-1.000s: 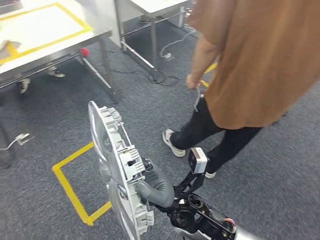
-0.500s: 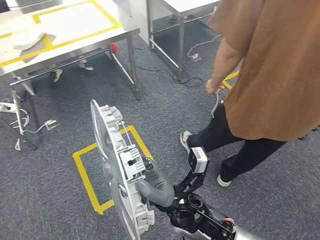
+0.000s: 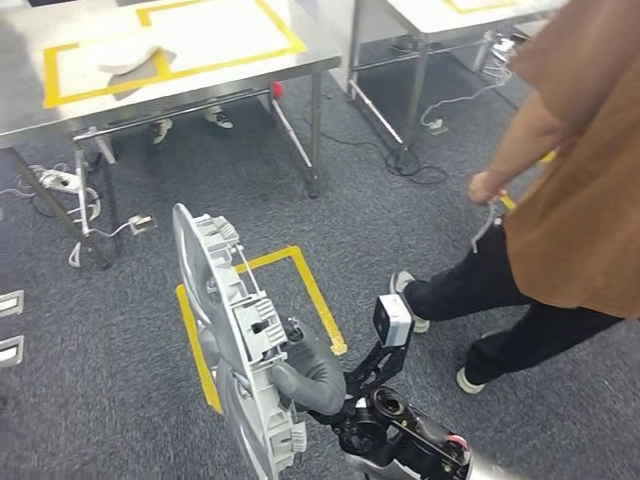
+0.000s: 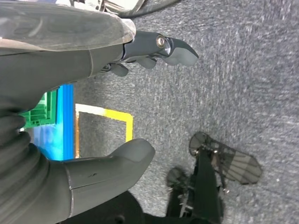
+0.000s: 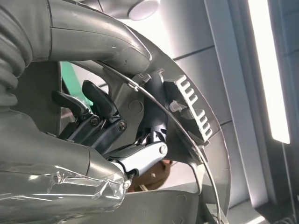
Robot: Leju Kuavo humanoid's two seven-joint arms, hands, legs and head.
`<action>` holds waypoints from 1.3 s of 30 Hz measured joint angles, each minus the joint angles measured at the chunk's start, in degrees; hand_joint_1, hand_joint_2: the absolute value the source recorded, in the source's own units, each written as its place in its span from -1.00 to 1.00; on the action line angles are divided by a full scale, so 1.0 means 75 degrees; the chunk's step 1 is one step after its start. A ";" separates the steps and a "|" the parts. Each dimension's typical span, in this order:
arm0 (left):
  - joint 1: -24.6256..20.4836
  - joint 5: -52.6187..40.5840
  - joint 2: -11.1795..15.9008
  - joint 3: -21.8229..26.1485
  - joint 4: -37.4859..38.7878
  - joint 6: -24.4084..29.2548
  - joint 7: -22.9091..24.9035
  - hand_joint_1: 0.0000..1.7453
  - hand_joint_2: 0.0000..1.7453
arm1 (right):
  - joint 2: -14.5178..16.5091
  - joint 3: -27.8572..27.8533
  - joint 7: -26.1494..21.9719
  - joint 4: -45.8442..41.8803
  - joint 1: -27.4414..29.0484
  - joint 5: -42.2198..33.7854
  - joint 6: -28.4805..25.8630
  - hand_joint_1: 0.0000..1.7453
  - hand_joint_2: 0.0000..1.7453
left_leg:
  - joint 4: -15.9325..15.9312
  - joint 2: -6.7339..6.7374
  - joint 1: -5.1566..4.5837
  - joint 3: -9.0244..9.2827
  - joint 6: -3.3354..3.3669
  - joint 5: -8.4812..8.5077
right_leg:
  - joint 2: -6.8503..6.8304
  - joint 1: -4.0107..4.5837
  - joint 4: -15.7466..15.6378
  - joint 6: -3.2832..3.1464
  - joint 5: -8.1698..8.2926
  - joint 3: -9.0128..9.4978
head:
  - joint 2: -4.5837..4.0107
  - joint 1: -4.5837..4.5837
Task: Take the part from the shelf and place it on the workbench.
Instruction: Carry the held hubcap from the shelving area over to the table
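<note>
One part (image 3: 226, 330) is all I carry, a large grey moulded piece with ribbed clips along its edge, and my right hand (image 3: 313, 372) grips it near its lower middle, thumb wrapped over the rim and the darker fingers (image 5: 102, 123) tucked behind it. It stands on edge, rising up and away to the left of my hand, over the dark carpet and the yellow floor tape (image 3: 302, 285). My left hand (image 4: 105, 102) hangs at my side with thumb and fingers apart, holding nothing.

I judge the step in hand to be the carry toward the workbench (image 3: 189, 75), the steel table with a yellow outline on its top, which lies well ahead across the floor. To do it well I should keep my grip firm and my wrist steady, since most of the part's length stands above my hand and could swing or lever out. I should hold it tilted no further than now, and walk evenly. A person (image 3: 573, 200) in a brown top stands near on my right; I should give them room and keep the part's top edge away from the table legs as I close in.
</note>
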 joint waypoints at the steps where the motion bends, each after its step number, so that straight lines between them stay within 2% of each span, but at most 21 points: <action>1: -0.0005 0.0000 0.0001 0.0000 0.0000 0.0000 0.0000 -1.00 1.00 | -0.0001 -0.0001 0.0000 0.0004 0.0007 0.0000 -0.0001 1.00 1.00 | 0.0001 -0.0070 -0.0008 -0.0001 0.0015 0.0001 | 0.0057 0.0001 0.0560 -0.0001 -0.0225 -0.0256 | 0.0000 0.0045; 3: -0.0007 0.0000 0.0000 0.0000 0.0000 0.0000 0.0000 -1.00 1.00 | -0.0001 -0.0001 0.0001 0.0015 0.0022 0.0000 -0.0004 1.00 1.00 | 0.0006 -0.0245 -0.0016 0.0010 0.0020 -0.0001 | 0.0099 0.0001 0.1068 -0.0021 -0.0267 -0.0519 | 0.0000 0.0097; 5: -0.0005 0.0000 -0.0003 0.0000 0.0000 0.0000 0.0000 -1.00 1.00 | -0.0001 -0.0001 0.0001 0.0020 0.0026 -0.0001 -0.0004 1.00 1.00 | 0.0010 -0.0441 -0.0011 0.0044 0.0013 -0.0005 | 0.0183 -0.0002 0.0361 -0.0070 0.0269 -0.0239 | 0.0000 0.0144; 7: -0.0013 0.0000 -0.0010 0.0000 0.0000 0.0000 0.0000 -1.00 1.00 | -0.0001 -0.0001 0.0000 0.0020 0.0023 -0.0001 -0.0004 1.00 1.00 | 0.0025 -0.0627 -0.0015 0.0049 -0.0024 -0.0007 | 0.0485 -0.0017 -0.0724 -0.0129 0.0762 0.0206 | 0.0000 0.0192; 9: -0.0019 0.0000 -0.0012 0.0000 0.0000 0.0000 0.0000 -1.00 1.00 | -0.0001 -0.0001 -0.0001 0.0022 0.0019 -0.0001 -0.0004 1.00 1.00 | 0.0030 -0.0780 -0.0014 -0.0013 -0.0109 0.0026 | 0.0680 -0.0015 -0.1205 -0.0164 0.0868 0.0388 | 0.0000 0.0198; 11: 0.0010 0.0000 0.0004 0.0000 0.0002 0.0000 0.0001 -1.00 1.00 | 0.0002 0.0001 0.0000 0.0023 0.0012 -0.0002 -0.0004 1.00 1.00 | 0.0017 -0.0876 0.0001 -0.0076 -0.0214 0.0073 | 0.0567 -0.0007 -0.1269 -0.0220 0.0890 0.0435 | 0.0000 0.0180; 13: 0.0043 0.0000 0.0010 -0.0001 0.0006 0.0000 0.0002 -1.00 1.00 | 0.0009 0.0004 0.0001 0.0023 0.0007 0.0000 -0.0004 1.00 1.00 | 0.0253 -0.0584 -0.0010 -0.0212 -0.0294 -0.0079 | 0.0398 -0.0029 -0.1336 -0.0302 0.0953 0.0482 | 0.0000 0.0109; 15: 0.0030 0.0000 0.0001 -0.0002 0.0007 0.0000 0.0002 -1.00 1.00 | 0.0015 0.0001 -0.0002 0.0025 0.0008 0.0000 -0.0004 1.00 1.00 | 0.1103 -0.0164 -0.0016 -0.0628 -0.0348 -0.0543 | 0.0205 -0.0026 -0.1372 -0.0346 0.0986 0.0476 | 0.0000 -0.0016; 17: 0.0012 0.0000 -0.0005 -0.0001 0.0006 0.0000 0.0001 -1.00 1.00 | 0.0017 0.0001 -0.0003 0.0028 0.0012 0.0000 -0.0004 1.00 1.00 | 0.2095 -0.0053 -0.0002 -0.1111 -0.0383 -0.0936 | 0.0003 -0.0002 -0.1371 -0.0360 0.0982 0.0459 | 0.0000 -0.0104; 18: 0.0012 0.0000 -0.0007 -0.0001 0.0007 0.0000 0.0000 -1.00 1.00 | 0.0017 0.0002 -0.0001 0.0028 0.0014 0.0001 -0.0004 1.00 1.00 | 0.2275 -0.0041 0.0000 -0.1193 -0.0389 -0.0941 | -0.0093 0.0004 -0.1371 -0.0364 0.0977 0.0457 | 0.0000 -0.0132; 19: 0.0017 0.0000 -0.0007 -0.0001 0.0007 0.0000 0.0001 -1.00 1.00 | 0.0017 0.0003 0.0000 0.0028 0.0014 0.0001 -0.0004 1.00 1.00 | 0.2140 -0.0025 0.0000 -0.1111 -0.0386 -0.0803 | -0.0181 0.0007 -0.1370 -0.0363 0.0969 0.0461 | 0.0000 -0.0159; 22: 0.0013 0.0000 0.0006 0.0000 0.0009 0.0000 0.0002 -1.00 1.00 | 0.0017 0.0001 0.0001 0.0028 0.0007 -0.0001 -0.0004 1.00 1.00 | 0.0585 0.0286 -0.0042 -0.0268 -0.0309 -0.0138 | -0.0387 0.0041 -0.1363 -0.0314 0.0928 0.0490 | 0.0000 -0.0233; 24: -0.0010 0.0001 0.0007 0.0000 0.0009 0.0000 0.0007 -1.00 1.00 | 0.0017 0.0000 0.0001 0.0028 0.0003 0.0001 -0.0007 1.00 1.00 | 0.0029 0.0431 -0.0096 0.0004 -0.0214 -0.0022 | -0.0493 0.0088 -0.1359 -0.0253 0.0891 0.0508 | 0.0000 -0.0223; 26: -0.0004 0.0002 0.0003 0.0000 0.0009 0.0000 0.0028 -1.00 1.00 | 0.0017 0.0000 -0.0001 0.0028 0.0002 0.0001 -0.0013 1.00 1.00 | -0.0019 0.0299 -0.0114 0.0007 -0.0114 -0.0028 | -0.0610 0.0103 -0.1373 -0.0187 0.0857 0.0547 | 0.0000 -0.0173; 27: 0.0008 0.0003 -0.0001 0.0000 0.0009 0.0000 0.0041 -1.00 1.00 | 0.0017 0.0000 -0.0003 0.0028 0.0001 0.0001 -0.0017 1.00 1.00 | -0.0037 0.0239 -0.0102 0.0020 -0.0072 -0.0023 | -0.0593 0.0089 -0.1342 -0.0148 0.0807 0.0552 | 0.0000 -0.0159; 29: 0.0017 0.0003 -0.0006 0.0000 0.0009 0.0000 0.0066 -1.00 1.00 | 0.0017 -0.0004 -0.0010 0.0028 0.0002 0.0000 -0.0030 1.00 1.00 | -0.0074 0.0125 -0.0058 0.0051 0.0014 -0.0005 | -0.0322 0.0053 -0.0903 -0.0078 0.0494 0.0390 | 0.0000 -0.0111; 31: 0.0008 0.0015 -0.0004 0.0000 0.0009 0.0011 0.0103 -1.00 1.00 | 0.0015 -0.0007 -0.0008 0.0035 0.0017 -0.0007 -0.0043 1.00 1.00 | -0.0076 -0.0008 -0.0052 0.0050 0.0067 -0.0002 | -0.0004 0.0030 0.0149 -0.0037 -0.0039 -0.0072 | 0.0000 -0.0012; 33: 0.0003 0.0052 -0.0004 0.0000 0.0009 0.0039 0.0150 -1.00 1.00 | 0.0014 -0.0004 0.0011 0.0053 0.0044 -0.0030 -0.0036 1.00 1.00 | -0.0070 -0.0179 -0.0063 0.0051 0.0084 -0.0003 | 0.0085 0.0028 0.0953 -0.0028 -0.0272 -0.0454 | 0.0000 0.0056; 35: 0.0009 0.0084 -0.0007 0.0000 0.0009 0.0059 0.0171 -1.00 1.00 | 0.0015 0.0001 0.0035 0.0072 0.0056 -0.0050 -0.0023 1.00 1.00 | -0.0064 -0.0363 -0.0067 0.0077 0.0082 -0.0005 | 0.0136 0.0027 0.0604 -0.0059 0.0103 -0.0324 | 0.0000 0.0095; 37: 0.0007 0.0093 -0.0020 0.0000 0.0009 0.0062 0.0172 -1.00 1.00 | 0.0017 0.0002 0.0048 0.0083 0.0055 -0.0055 -0.0013 1.00 1.00 | -0.0055 -0.0539 -0.0073 0.0095 0.0065 -0.0007 | 0.0396 0.0022 -0.0486 -0.0124 0.0693 0.0137 | 0.0000 0.0141; 39: -0.0008 0.0095 -0.0031 0.0000 0.0009 0.0066 0.0172 -1.00 1.00 | 0.0017 0.0004 0.0052 0.0089 0.0050 -0.0055 -0.0001 1.00 1.00 | -0.0036 -0.0699 -0.0069 0.0043 0.0005 0.0014 | 0.0638 0.0023 -0.1205 -0.0166 0.0914 0.0430 | 0.0000 0.0167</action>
